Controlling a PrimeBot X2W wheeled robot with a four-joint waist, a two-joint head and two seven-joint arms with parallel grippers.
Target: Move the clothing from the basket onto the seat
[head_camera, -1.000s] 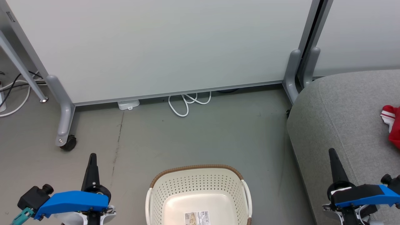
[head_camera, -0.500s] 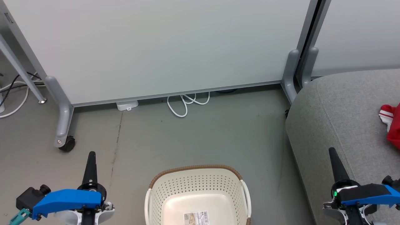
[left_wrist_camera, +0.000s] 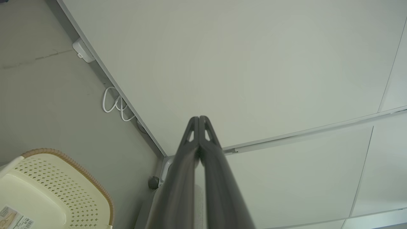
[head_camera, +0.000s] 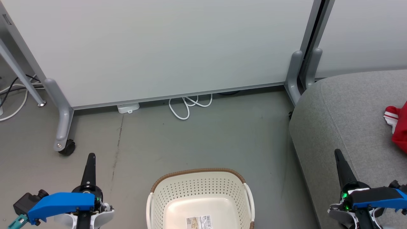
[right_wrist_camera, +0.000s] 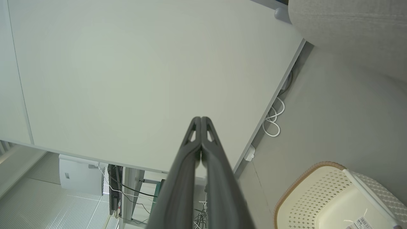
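Basket (head_camera: 197, 187) sat on the floor (head_camera: 206, 140) at bottom centre, its near half cut off by the frame edge; its bare bottom showed a barcode label (head_camera: 199, 221), print too small to read. Clothing (head_camera: 398, 127) lay on the seat (head_camera: 343, 111) at far right, mostly cropped, just a red fold with white stripes visible. Seat ran out of frame right and bottom. Left gripper (head_camera: 90, 156) hung left of the basket, right gripper (head_camera: 337, 153) over the seat's left part, height unclear. Wrist views showed both jaws pressed tip to tip, grasping nothing. White cable (head_camera: 184, 108) looped partly under the partition (head_camera: 159, 47).
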